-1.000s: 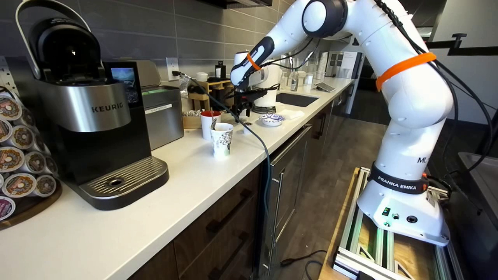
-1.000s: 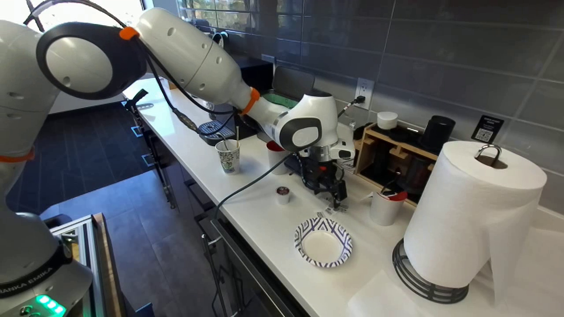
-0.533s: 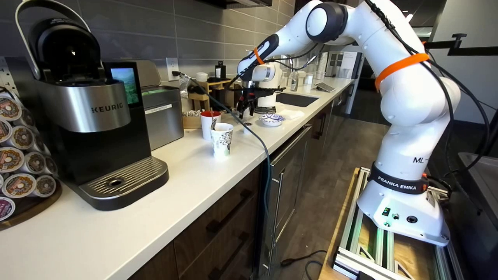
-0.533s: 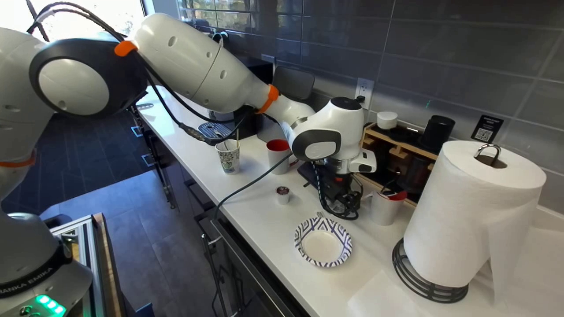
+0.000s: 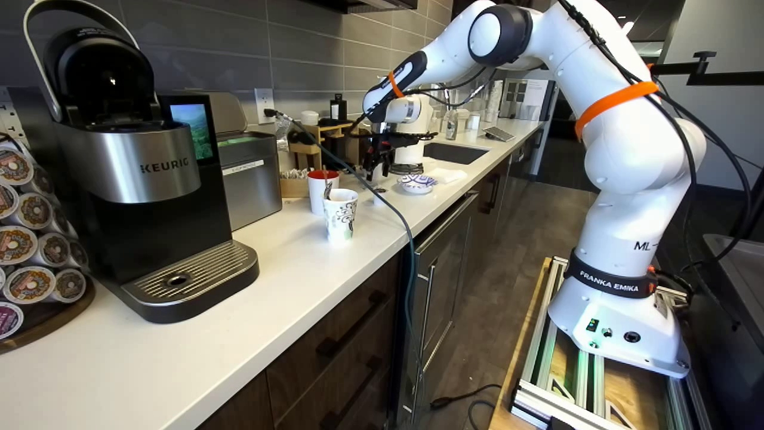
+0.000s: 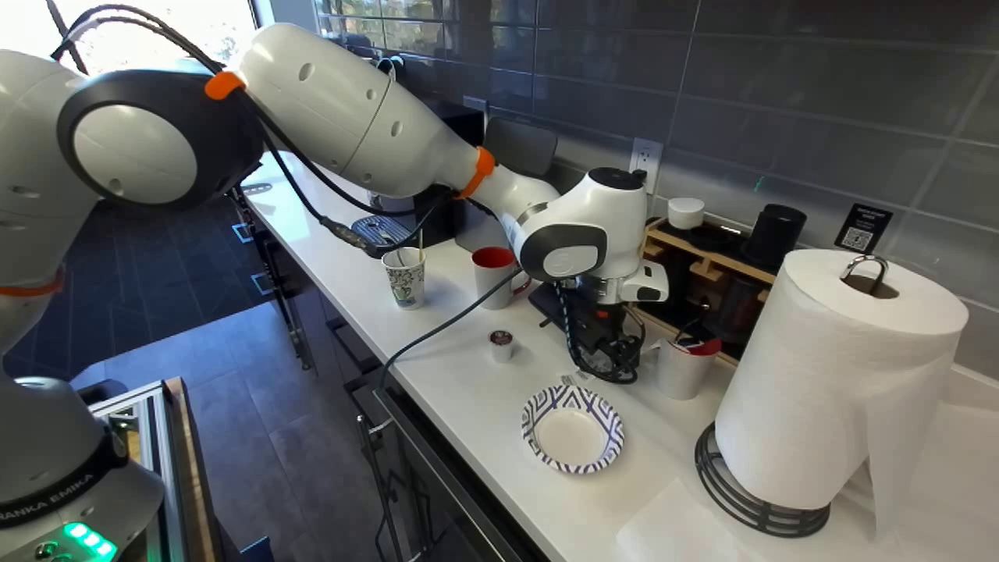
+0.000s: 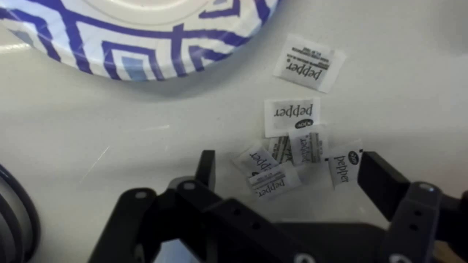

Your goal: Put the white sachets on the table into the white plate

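Observation:
Several white sachets printed "pepper" [image 7: 305, 64] lie flat on the off-white table [image 6: 499, 421], most in a loose, overlapping cluster, as the wrist view shows. Above this cluster my gripper [image 7: 287, 160] stands open, its fingers spread to either side and nothing held. The right finger [image 7: 382, 182] overlaps one sachet [image 7: 343, 168] in that view; whether they touch I cannot tell. The white plate [image 6: 572, 437] has a blue-patterned rim and holds nothing; it sits beside the sachets. In an exterior view, cables and the hand hide most of the cluster, leaving few sachets [image 6: 574, 379] visible.
A small coffee pod [image 6: 502, 347] and a dark cable [image 5: 410, 275] are near the hand. Two red-lined mugs, the nearer mug [image 6: 680, 371] and the farther mug [image 6: 492, 281], flank it. A paper towel roll [image 6: 843, 382] and a patterned paper cup [image 6: 404, 277] stand farther off.
The hand has shifted slightly, still over the sachets, toward the side of the paper towel roll, then almost stopped. Sachets, plate and mugs look unmoved.

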`<state>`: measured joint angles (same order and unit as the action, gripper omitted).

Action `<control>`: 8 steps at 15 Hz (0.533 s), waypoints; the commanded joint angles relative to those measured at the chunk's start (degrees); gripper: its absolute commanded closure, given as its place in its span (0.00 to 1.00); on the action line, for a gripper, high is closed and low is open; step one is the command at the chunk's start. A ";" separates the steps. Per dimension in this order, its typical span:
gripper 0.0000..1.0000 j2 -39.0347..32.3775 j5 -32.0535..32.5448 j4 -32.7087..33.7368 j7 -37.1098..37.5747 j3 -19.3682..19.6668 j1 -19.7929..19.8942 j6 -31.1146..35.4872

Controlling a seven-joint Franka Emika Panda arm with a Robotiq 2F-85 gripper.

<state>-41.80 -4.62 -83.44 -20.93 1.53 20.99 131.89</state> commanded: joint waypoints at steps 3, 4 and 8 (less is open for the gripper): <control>0.00 -1.96 1.83 1.24 2.59 1.66 -3.07 0.61; 0.00 -2.35 2.33 1.43 3.10 2.01 -3.60 0.63; 0.00 -4.31 3.41 2.83 4.39 2.55 -4.55 -0.01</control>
<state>-43.64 -2.64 -82.91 -18.48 3.03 17.45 132.04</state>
